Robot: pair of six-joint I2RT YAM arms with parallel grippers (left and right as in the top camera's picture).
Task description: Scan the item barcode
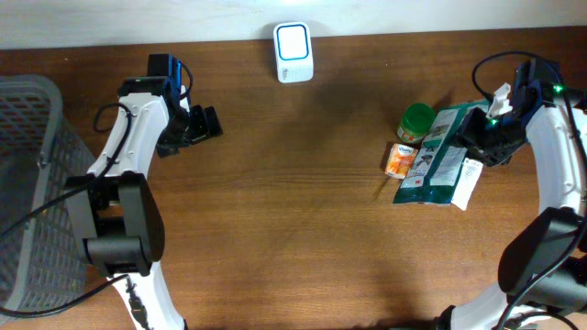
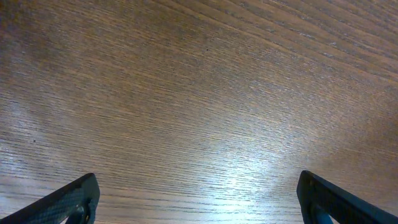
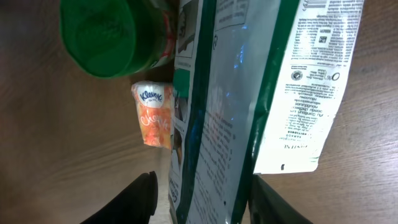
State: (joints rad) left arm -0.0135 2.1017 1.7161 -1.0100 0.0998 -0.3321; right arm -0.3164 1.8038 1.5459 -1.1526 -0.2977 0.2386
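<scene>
With the right end effector open astride the green pouch, which is just being let go above the bench well apart from the scanner, a shallow grip risks the slick film slipping free.

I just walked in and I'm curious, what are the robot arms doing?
The right pincer hangs over a green packet, fingers apart on either side of its end; the packet is still raised off the table, just being let go. The left pincer is open over a bare patch. The white scanner sits at the table's far edge, nothing near it yet.
</scene>
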